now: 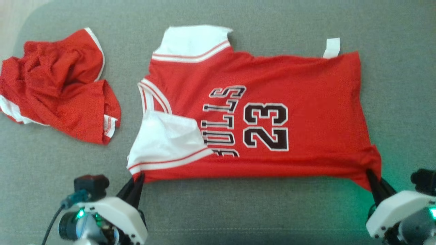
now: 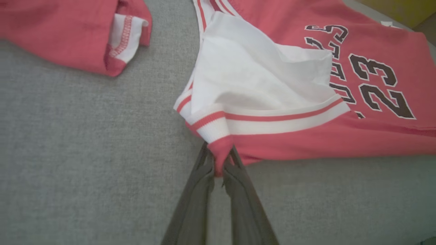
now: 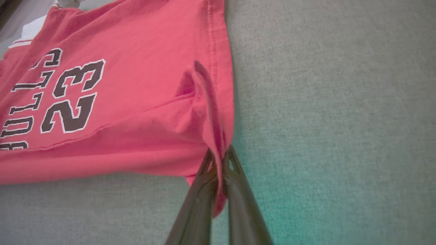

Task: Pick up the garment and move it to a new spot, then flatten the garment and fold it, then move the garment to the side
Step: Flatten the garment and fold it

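both tools are pinching the jersey (image 1: pixel 272 85)
left tool (image 1: pixel 138 178) on the sleeve corner, right tool (image 1: pixel 369 175) on the hem corner; it's lying ahead of both, long axis running tool to tool.

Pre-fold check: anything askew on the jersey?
Yes. The near white sleeve is flipped onto the chest of the jersey, covering part of the BULLS lettering; the far sleeve lies flat, pointing outward.

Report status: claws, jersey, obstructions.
Left claw shut on jersey, sleeve-end corner. Right claw shut on hem corner. Red shorts lie apart, left.
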